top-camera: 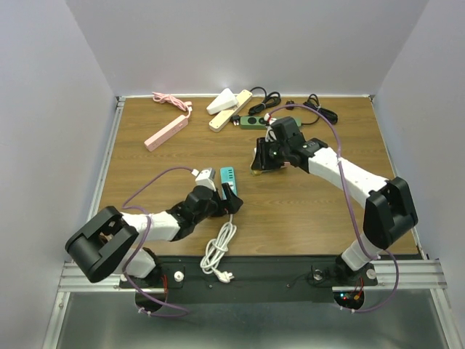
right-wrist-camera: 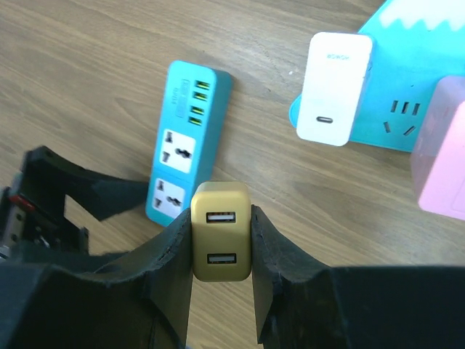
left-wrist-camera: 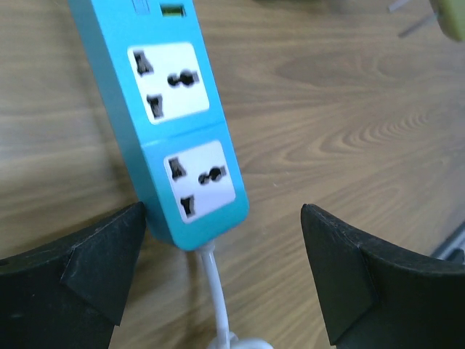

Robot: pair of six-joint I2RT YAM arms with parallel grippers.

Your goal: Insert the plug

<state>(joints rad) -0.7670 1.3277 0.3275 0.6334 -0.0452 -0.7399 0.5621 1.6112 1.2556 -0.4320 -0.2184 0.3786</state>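
Observation:
A blue power strip [top-camera: 227,177] lies on the wooden table; in the left wrist view it [left-wrist-camera: 178,123] shows two free universal sockets. My left gripper [left-wrist-camera: 225,269] is open, and the strip's cord end sits between its fingers, against the left finger [left-wrist-camera: 102,262]. My right gripper [right-wrist-camera: 221,225] is shut on a gold USB charger plug [right-wrist-camera: 221,243], which it holds above the table right of the blue strip [right-wrist-camera: 185,156]. The plug's prongs show in the left wrist view. In the top view the right gripper [top-camera: 260,161] hovers just right of the strip.
A white coiled cord [top-camera: 218,251] runs from the strip to the near edge. A white charger [right-wrist-camera: 334,87] sits on a light-blue strip [right-wrist-camera: 407,116], next to a pink block [right-wrist-camera: 443,160]. A pink strip [top-camera: 167,132], cream strips [top-camera: 229,109], a green strip [top-camera: 253,121] and black cables [top-camera: 320,109] lie at the back.

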